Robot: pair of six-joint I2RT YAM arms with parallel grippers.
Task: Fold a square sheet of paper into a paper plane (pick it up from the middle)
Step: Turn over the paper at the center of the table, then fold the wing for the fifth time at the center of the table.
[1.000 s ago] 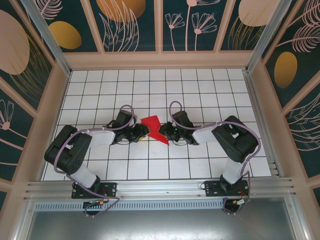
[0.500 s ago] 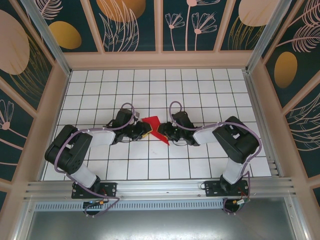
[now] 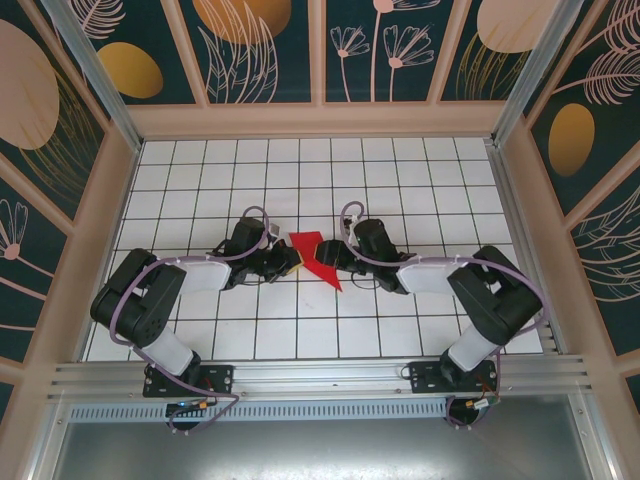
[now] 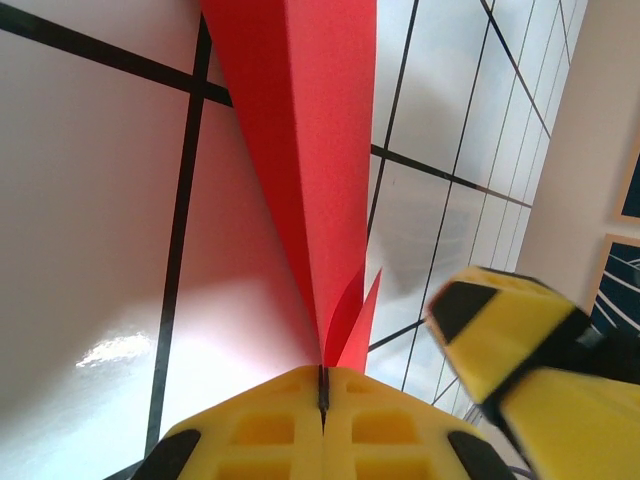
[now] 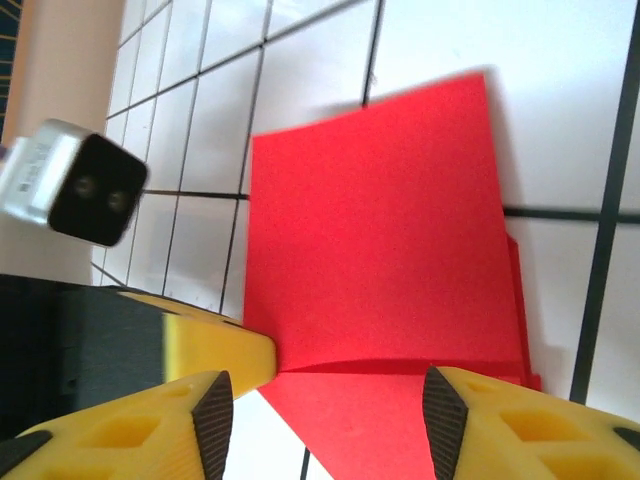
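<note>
Partly folded square sheet of paper [image 3: 314, 254], bright red, low on the gridded surface [image 3: 400, 180] between the two end effectors. The left end effector [image 4: 322, 392] is pressed together on a folded edge of the sheet, and the layers fan out directly ahead of its fingertips. The right end effector [image 5: 325, 405] has its fingers apart, with the sheet's broad flap just ahead of the gap and not pinched. The paper is judged very light and thin: limp across any unfolded span, stiffer along a crease. It probably slides readily on the smooth surface, and a hard or twisting pinch would likely crumple or tear it. The sounder hold is likely a creased, multi-layer edge near the middle of the fold, as the left end effector has it, with the opposing end effector taking a free flap close to its border.
</note>
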